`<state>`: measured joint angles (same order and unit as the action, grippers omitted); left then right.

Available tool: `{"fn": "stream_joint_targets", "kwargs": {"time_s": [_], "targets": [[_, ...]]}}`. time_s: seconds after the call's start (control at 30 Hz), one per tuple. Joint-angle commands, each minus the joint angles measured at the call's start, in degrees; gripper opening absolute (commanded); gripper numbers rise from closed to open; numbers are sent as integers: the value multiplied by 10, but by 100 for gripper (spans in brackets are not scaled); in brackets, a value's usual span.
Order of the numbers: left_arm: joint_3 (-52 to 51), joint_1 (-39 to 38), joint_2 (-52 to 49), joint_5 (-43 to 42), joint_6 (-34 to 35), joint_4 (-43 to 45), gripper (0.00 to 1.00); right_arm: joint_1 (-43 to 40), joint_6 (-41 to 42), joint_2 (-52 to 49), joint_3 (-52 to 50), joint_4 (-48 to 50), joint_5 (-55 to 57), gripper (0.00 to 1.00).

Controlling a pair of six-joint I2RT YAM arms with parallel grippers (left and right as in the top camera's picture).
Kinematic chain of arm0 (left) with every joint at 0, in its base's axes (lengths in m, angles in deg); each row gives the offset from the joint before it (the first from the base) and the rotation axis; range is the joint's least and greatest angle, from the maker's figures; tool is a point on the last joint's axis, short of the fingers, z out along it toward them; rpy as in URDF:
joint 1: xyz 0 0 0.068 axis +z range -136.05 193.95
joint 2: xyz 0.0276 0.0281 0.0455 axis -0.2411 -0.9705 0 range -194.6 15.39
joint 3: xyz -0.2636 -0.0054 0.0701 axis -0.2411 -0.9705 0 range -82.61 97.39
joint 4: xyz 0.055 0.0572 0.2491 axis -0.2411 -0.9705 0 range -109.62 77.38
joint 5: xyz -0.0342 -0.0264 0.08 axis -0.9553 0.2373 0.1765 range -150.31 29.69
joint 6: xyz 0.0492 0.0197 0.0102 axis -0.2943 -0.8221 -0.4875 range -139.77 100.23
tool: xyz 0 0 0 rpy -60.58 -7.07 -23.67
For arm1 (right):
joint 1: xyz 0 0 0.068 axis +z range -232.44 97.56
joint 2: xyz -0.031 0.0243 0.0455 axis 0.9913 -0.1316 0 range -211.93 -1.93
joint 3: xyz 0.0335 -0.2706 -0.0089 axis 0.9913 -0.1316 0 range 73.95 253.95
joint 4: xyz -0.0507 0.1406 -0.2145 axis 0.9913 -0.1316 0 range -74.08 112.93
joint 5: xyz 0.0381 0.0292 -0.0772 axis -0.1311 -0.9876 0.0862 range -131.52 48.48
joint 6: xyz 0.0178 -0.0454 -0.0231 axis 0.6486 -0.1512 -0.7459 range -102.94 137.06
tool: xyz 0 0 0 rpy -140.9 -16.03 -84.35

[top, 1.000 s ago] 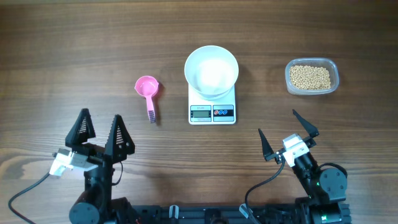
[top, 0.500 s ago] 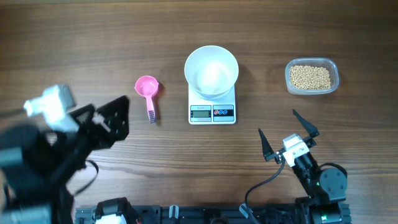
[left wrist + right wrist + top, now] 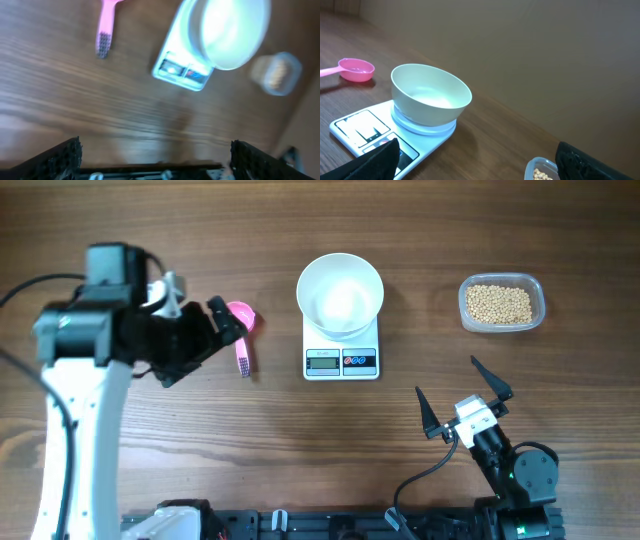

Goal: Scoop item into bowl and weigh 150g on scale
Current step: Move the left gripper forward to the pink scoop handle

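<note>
The bowl (image 3: 340,293) stands on the scale (image 3: 341,361) at the middle of the table (image 3: 320,220). It covers the scale's far part and leaves the display and button panel on the near edge in sight. The figures on the display are too small to read. The beans (image 3: 499,303) lie in a clear tub (image 3: 541,305) to the right of the scale and well apart from it. A pink scoop (image 3: 242,356) lies on the table to the left of the scale, with its cup on the far side and its handle pointing near.

The left gripper (image 3: 222,326) hangs above the table on a raised arm. From overhead it overlaps the left edge of the scoop's cup. Its wrist camera is blurred, but shows the fingers spread wide with only bare wood between them. The scoop, scale and bowl lie farther off in that view, so this gripper holds nothing.

The right gripper (image 3: 446,377) is held well above the table at the near right, close to the arm's base. Its fingers are also spread wide and empty, pointing far and left. Its wrist camera looks across the table at the bowl on the scale, with the scoop beyond and the tub's corner at the lower right.
</note>
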<state>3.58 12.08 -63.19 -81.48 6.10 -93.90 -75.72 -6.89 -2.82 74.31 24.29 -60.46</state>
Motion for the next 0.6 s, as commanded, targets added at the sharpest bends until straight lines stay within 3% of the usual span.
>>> {"fn": "stream_joint_targets", "kwargs": {"time_s": [0.0,0.3,0.4,0.57], "targets": [[16,-63,-43,91,80,10,100,2,-5,3,-1,2,5,100],[15,-69,-157,172,70,45,100,2,-5,3,-1,2,5,100],[15,-43,-203,167,16,45,100,2,-5,3,-1,2,5,100],[5,14,-259,35,-127,46,100,2,-5,3,-1,2,5,100]]}}
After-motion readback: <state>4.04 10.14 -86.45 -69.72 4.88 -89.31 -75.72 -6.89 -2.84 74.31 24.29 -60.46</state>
